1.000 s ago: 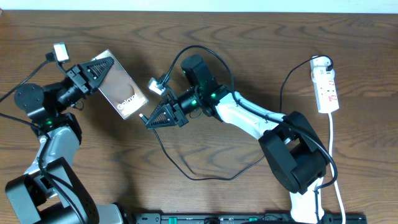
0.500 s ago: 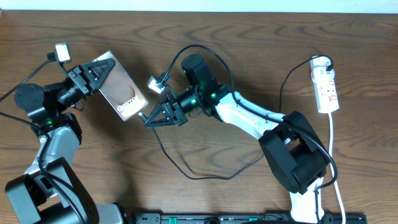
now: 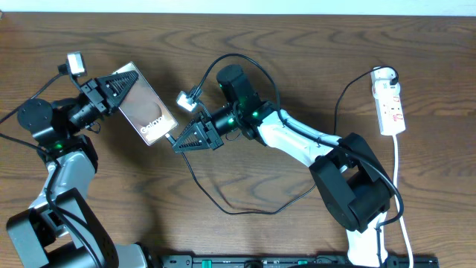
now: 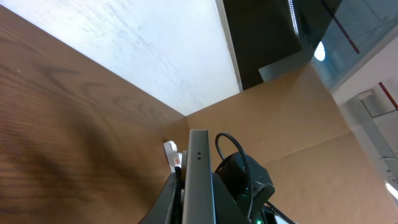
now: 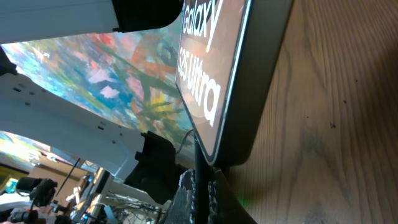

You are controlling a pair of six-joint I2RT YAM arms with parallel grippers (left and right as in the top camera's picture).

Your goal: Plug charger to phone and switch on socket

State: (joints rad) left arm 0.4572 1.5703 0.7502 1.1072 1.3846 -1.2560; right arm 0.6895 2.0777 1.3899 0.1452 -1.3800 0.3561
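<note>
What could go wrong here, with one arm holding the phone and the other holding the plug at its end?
1. The left gripper pinches the phone only at its far end, so a push from the right gripper might pivot it or make it slip.
2. The plug sits right at the phone's edge; if it is off the port, pushing could scrape or bend it.
3. The charger cable lies in loose loops and may snag on a reach for the power strip.

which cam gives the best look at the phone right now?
Overhead: the whole phone shows, face up to the camera, one end held by the fingers of the left gripper. Right wrist gives only a cropped close-up of its lettered end. Left wrist sees it edge-on, a thin strip.
</note>
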